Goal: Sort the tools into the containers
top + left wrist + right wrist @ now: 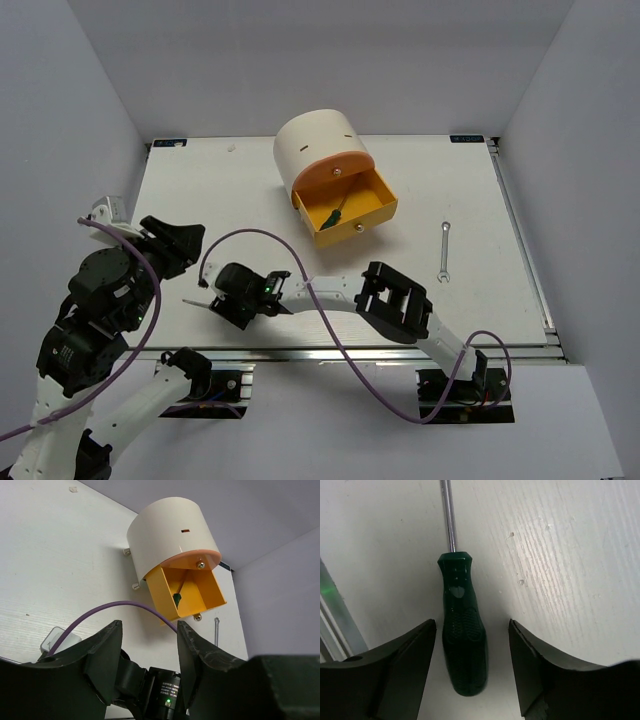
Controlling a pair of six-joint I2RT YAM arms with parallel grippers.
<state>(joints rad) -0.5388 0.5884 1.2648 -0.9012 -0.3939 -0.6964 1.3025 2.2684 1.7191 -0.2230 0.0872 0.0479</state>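
Green-handled screwdriver [462, 650] lies flat between the fingers [405, 670] of my right gripper [471, 627], shaft pointing away. Jaws spread, not touching it. White grained table [560, 555], pale walls [60, 120]. Right arm stretched low across the front. My left gripper [149, 630] is parted and empty, with the pulled-out orange drawer [160, 590] ahead of it.

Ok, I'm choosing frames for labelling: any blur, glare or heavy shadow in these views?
Top external: even light, sharp, spanner tiny but clear. Left wrist: cabinet crisp, left fingers dark. Right wrist: screwdriver sharp with soft shadows, right fingers near-black.
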